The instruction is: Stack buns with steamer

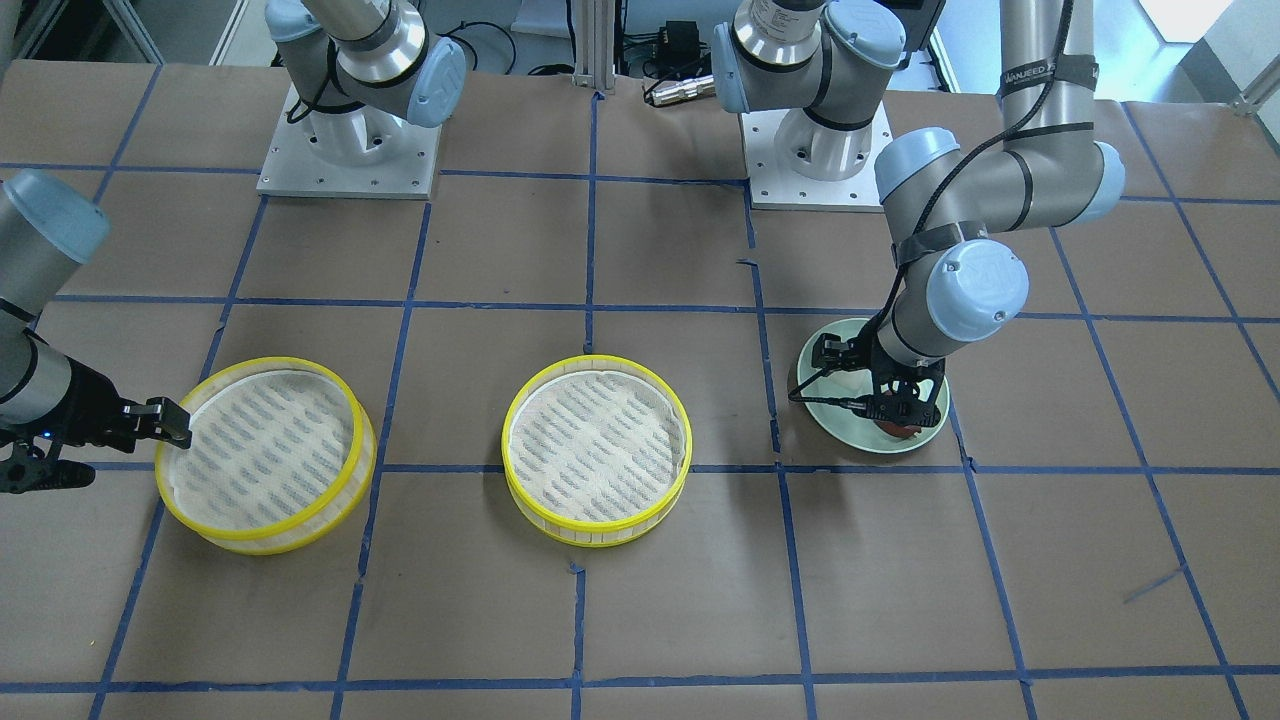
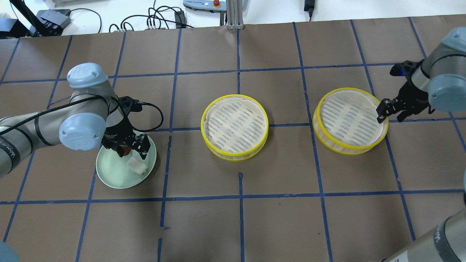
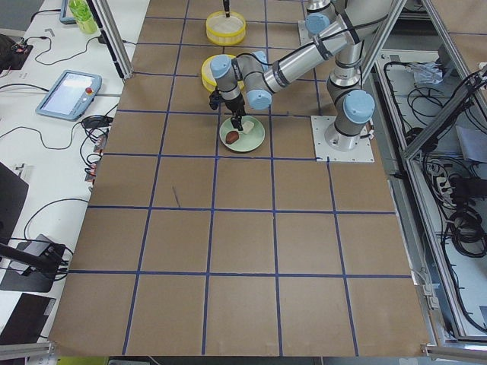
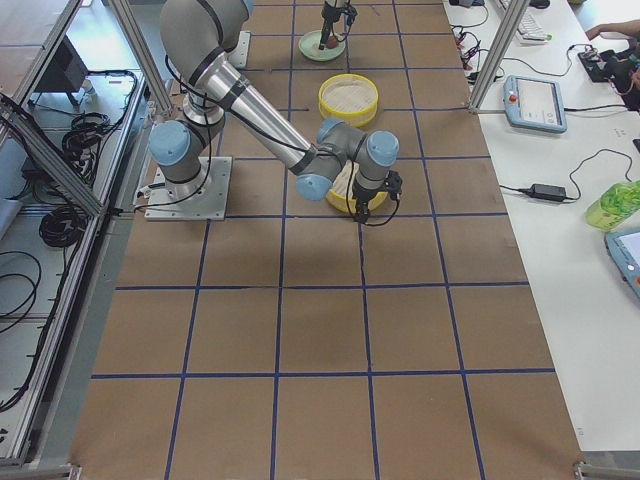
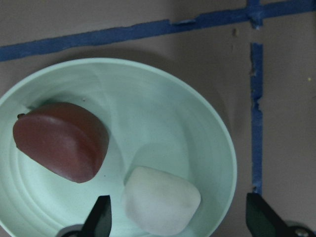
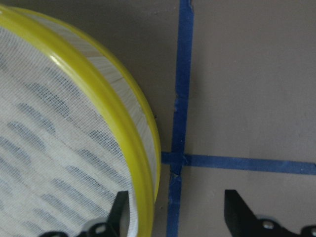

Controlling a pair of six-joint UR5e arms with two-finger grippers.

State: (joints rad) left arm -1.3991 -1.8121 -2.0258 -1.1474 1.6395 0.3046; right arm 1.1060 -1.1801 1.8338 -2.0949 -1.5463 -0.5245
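Observation:
A pale-green plate (image 2: 113, 174) holds the white oblong bun (image 2: 136, 165) and the glossy reddish-brown bun (image 5: 61, 140). My left gripper (image 2: 131, 147) hovers low over the plate, open. In the left wrist view its fingers stand either side of the white bun (image 5: 160, 200), apart from it. Two yellow-rimmed steamer tiers lie empty, one at the centre (image 2: 235, 125) and one on my right (image 2: 351, 120). My right gripper (image 2: 391, 111) is open at the right tier's outer edge. In the right wrist view one finger is over the mesh and one outside the yellow rim (image 6: 133, 138).
Brown table surface with a blue tape grid. Both arm bases (image 1: 345, 150) stand at the table's robot side. Cables and devices (image 2: 160, 18) lie beyond the far edge. The two tiers sit about one grid square apart.

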